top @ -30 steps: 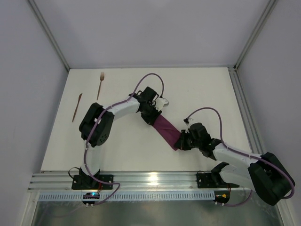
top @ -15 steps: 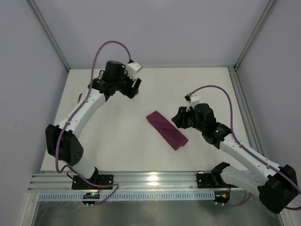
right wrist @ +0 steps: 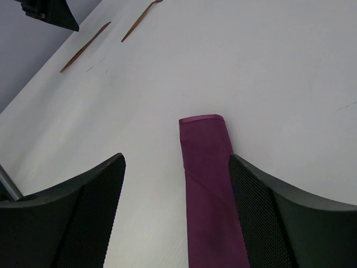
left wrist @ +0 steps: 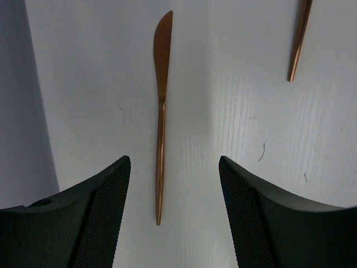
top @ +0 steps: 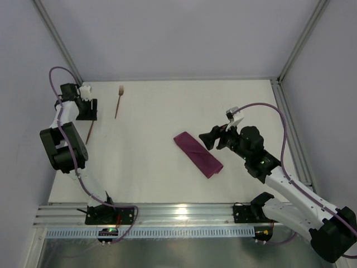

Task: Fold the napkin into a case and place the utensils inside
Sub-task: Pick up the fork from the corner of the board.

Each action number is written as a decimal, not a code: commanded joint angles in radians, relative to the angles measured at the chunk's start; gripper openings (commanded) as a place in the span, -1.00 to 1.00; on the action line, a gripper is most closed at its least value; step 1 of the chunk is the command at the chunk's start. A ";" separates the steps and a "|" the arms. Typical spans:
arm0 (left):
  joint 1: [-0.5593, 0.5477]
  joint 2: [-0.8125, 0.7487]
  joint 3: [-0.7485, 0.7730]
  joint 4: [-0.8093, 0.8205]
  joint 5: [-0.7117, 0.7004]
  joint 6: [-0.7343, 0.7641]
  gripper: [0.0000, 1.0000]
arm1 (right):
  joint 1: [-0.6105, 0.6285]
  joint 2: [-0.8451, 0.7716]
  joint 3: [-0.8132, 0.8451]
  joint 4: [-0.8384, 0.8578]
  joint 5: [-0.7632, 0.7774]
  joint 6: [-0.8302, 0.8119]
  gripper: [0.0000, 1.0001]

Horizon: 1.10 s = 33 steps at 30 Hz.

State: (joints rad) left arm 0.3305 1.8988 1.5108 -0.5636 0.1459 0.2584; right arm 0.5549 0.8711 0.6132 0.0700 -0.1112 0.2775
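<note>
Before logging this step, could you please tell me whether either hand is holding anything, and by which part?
Nothing is held. The left hand hangs open above the knife, and the right hand stands open near the folded napkin.

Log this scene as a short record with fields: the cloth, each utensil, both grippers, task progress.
case: plum-purple napkin folded into a narrow strip, flat and diagonal on the white table
knife: flat on the table, far left, outside the case
fork: flat on the table, apart from the knife, outside the case
left gripper: open, above the knife, holding nothing
right gripper: open, by the case, not touching it
progress: fold done, utensils not yet inside
</note>
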 commanded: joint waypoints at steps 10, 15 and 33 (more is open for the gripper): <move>0.016 0.206 0.107 -0.021 -0.017 0.114 0.26 | -0.006 0.012 -0.070 0.119 -0.076 0.006 0.58; -0.039 0.212 0.202 -0.041 0.064 0.073 0.22 | -0.007 0.029 -0.079 0.123 -0.097 0.012 0.57; -0.246 0.675 0.882 -0.203 -0.032 -0.021 0.28 | -0.007 0.057 -0.081 0.074 -0.094 0.025 0.54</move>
State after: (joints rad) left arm 0.0875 2.5374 2.2868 -0.6750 0.1570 0.2466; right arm 0.5522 0.9245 0.5236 0.1253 -0.2020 0.2932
